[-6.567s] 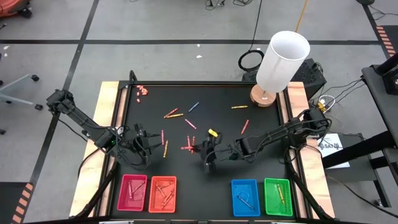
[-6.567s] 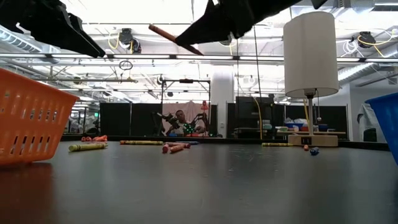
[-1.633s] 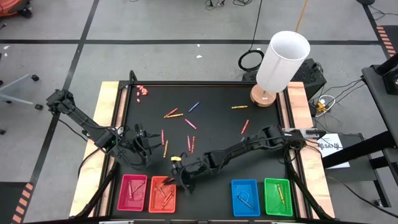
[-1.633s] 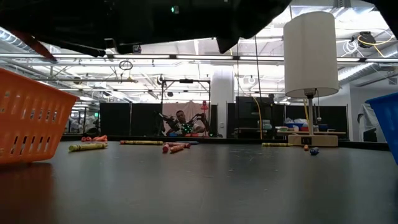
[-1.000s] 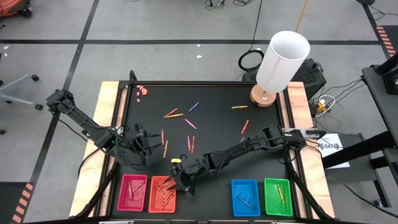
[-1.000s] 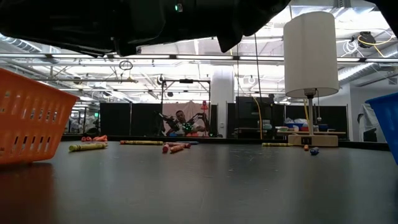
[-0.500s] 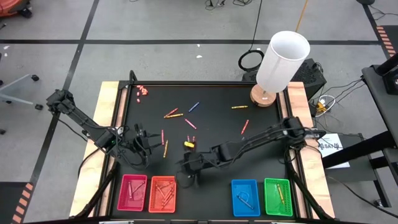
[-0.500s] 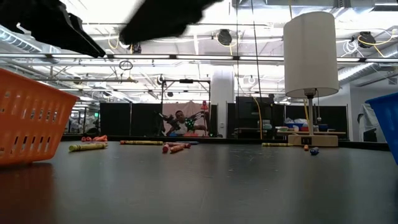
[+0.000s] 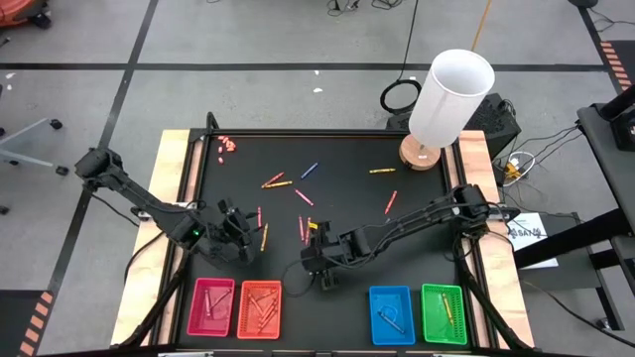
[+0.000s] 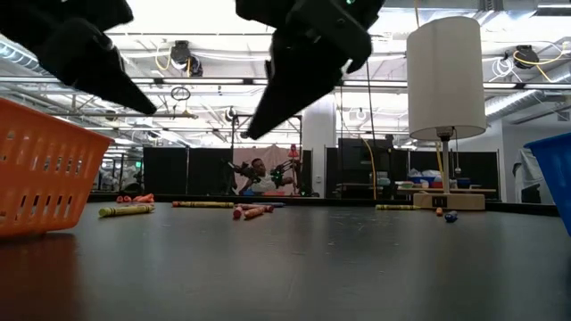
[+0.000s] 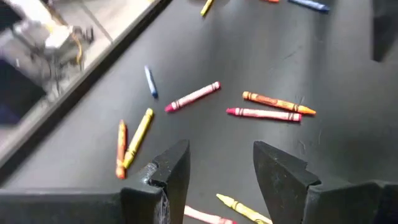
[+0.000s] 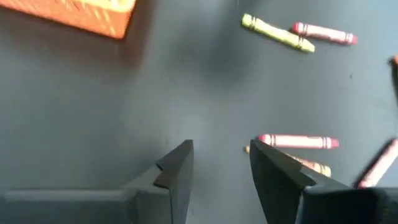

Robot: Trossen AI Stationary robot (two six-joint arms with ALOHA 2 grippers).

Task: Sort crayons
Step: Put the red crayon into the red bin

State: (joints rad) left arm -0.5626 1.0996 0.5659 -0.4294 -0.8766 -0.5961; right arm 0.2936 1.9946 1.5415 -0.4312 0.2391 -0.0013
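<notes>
My right gripper (image 12: 221, 158) is apart and empty near the orange tray (image 9: 260, 307), so I might bump two crayons (image 12: 297, 142) lying side by side and grab the wrong one.

A black counter (image 9: 347, 188) with pale wooden edges carries scattered crayons (image 9: 288, 183) in red, pink, orange, yellow and blue. Along its near edge sit four trays: a pink tray (image 9: 195, 307), an orange tray (image 9: 277, 309), a blue tray (image 9: 375, 315) and a green tray (image 9: 429, 315). A white lampshade (image 9: 451, 94) stands on a round wooden base (image 9: 409, 156), both robot arms are black, and the floor (image 9: 248, 59) is grey with dark lines.
</notes>
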